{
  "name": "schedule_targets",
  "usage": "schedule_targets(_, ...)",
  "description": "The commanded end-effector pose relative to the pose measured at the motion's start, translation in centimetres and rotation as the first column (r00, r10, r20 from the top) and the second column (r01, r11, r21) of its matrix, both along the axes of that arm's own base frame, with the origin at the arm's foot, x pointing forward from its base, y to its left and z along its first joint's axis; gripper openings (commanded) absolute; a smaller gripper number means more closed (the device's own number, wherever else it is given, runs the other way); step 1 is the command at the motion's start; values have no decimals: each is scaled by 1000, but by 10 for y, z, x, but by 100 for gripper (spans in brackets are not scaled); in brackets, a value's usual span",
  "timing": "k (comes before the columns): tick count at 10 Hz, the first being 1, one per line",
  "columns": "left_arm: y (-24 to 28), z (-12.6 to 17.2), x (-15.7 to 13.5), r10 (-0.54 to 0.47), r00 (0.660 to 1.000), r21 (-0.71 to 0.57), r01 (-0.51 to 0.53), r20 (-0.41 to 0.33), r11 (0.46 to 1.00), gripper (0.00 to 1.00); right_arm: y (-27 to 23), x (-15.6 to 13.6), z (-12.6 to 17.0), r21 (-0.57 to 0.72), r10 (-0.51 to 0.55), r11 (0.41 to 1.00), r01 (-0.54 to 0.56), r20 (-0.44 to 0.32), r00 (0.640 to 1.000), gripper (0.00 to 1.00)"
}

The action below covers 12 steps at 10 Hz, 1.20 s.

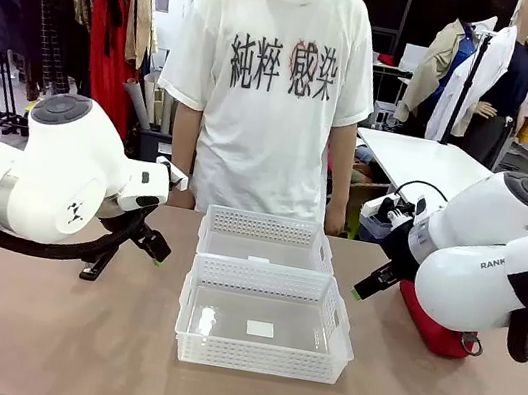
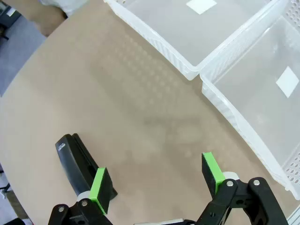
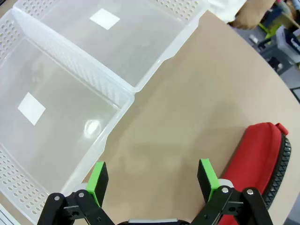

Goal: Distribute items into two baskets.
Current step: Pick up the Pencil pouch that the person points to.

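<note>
Flanking two baskets (image 1: 258, 357): one pouch (image 3: 255, 154), one stapler (image 2: 72, 157)

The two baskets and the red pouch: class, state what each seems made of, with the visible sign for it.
The near basket and far basket: probably white plastic, smooth and slightly glossy; moulded lattice walls, translucent bottoms catching a glare. The red pouch: seemingly soft fabric, matte; rounded shape, no shine, black zipper along its edge.

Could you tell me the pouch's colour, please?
The pouch is red with a black zipper, clearest in right wrist view.
</note>
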<state>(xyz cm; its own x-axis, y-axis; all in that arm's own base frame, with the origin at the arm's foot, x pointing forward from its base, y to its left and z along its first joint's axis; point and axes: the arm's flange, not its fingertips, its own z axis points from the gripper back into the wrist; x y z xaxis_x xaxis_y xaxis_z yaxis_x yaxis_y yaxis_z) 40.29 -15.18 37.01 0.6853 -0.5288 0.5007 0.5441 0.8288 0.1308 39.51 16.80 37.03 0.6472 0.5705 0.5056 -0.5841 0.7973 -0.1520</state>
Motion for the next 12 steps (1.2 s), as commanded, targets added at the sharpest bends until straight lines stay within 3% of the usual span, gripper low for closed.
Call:
schedule_targets(1, 0, 0, 0, 0, 1000, 0, 0, 0, 1000, 100, 0, 0, 0, 0, 0, 1000, 0, 0, 1000, 100)
schedule_targets(12, 0, 0, 0, 0, 1000, 0, 0, 0, 1000, 100, 0, 0, 0, 0, 0, 1000, 0, 0, 1000, 100)
